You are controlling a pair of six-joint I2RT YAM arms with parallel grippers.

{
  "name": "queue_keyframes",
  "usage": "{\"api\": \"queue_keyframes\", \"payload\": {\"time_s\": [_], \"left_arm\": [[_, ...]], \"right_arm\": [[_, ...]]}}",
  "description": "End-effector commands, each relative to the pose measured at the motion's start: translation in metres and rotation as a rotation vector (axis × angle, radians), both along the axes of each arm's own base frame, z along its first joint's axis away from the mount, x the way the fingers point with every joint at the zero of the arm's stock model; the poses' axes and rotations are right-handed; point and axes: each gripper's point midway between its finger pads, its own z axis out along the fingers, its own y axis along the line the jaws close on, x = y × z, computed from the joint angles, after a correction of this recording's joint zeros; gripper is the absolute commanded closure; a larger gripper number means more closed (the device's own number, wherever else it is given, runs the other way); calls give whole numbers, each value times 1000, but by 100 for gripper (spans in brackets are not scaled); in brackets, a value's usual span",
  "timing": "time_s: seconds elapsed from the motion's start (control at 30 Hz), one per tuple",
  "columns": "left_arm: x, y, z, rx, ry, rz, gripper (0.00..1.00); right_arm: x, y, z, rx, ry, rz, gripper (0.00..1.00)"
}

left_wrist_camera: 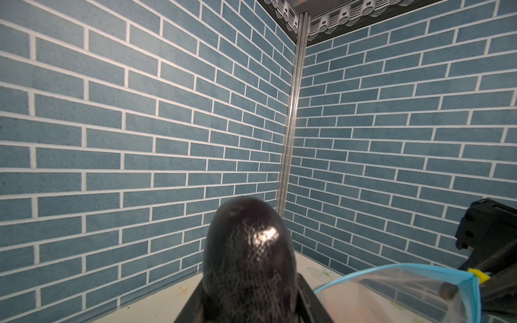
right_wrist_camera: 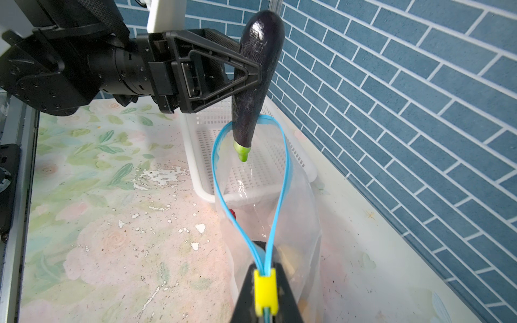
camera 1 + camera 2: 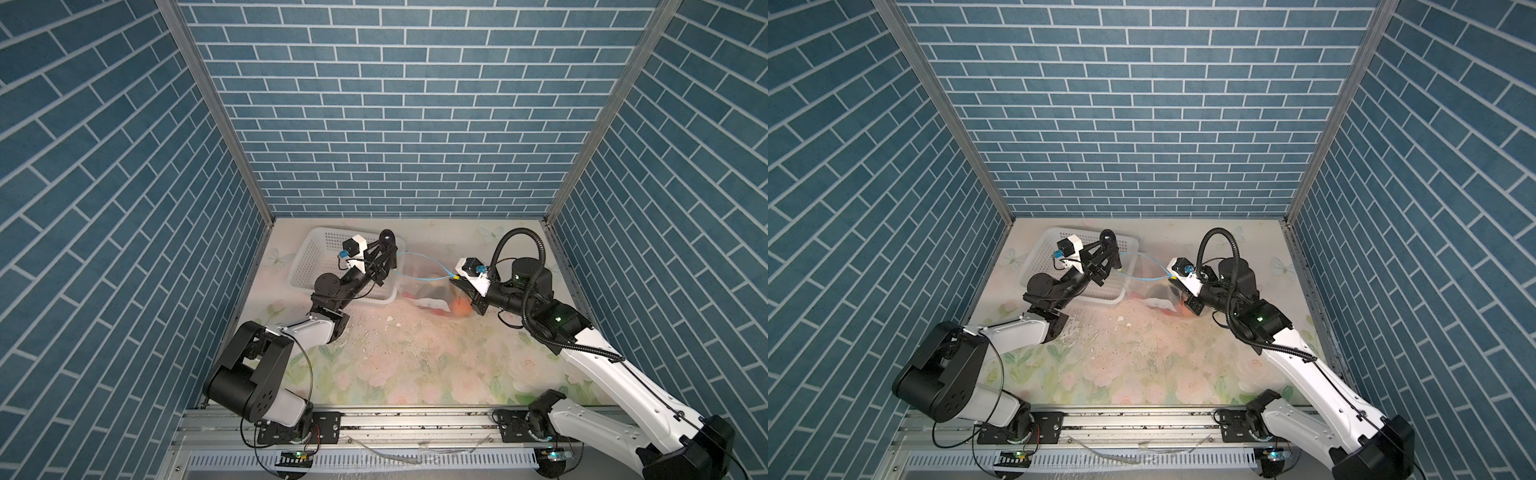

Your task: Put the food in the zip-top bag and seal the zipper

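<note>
My left gripper (image 2: 250, 75) is shut on a dark purple toy eggplant (image 2: 257, 61), one piece of the food. It holds it upright with the green stem pointing down into the mouth of the zip-top bag (image 2: 296, 212). The zipper (image 2: 283, 173) forms an open light blue loop. My right gripper (image 2: 265, 296) is shut on its yellow slider (image 2: 265, 288) at the near end. In both top views the bag (image 3: 417, 280) lies between the left gripper (image 3: 388, 251) and the right gripper (image 3: 455, 280). Orange food (image 3: 459, 309) and a white label (image 3: 428, 302) show through the plastic.
A white perforated basket (image 3: 316, 249) stands at the back left, right behind the bag's mouth and under the left arm. Blue brick walls close the back and both sides. The flowered table (image 3: 415, 357) stretches forward toward the metal rail (image 3: 415, 419).
</note>
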Motion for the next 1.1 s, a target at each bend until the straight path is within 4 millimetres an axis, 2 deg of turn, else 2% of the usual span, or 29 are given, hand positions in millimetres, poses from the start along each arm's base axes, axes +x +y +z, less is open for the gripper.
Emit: {"api": "queue_keyframes", "payload": {"time_s": [0.0, 0.63, 1.07], "left_arm": [[-2, 0, 0, 4, -8, 2, 66], [-2, 2, 2, -6, -8, 12, 43], [-1, 3, 2, -7, -3, 18, 38]], "right_arm": [[-1, -1, 38, 54, -86, 5, 100], [0, 0, 38, 56, -83, 6, 100], [0, 0, 36, 55, -79, 5, 100]]}}
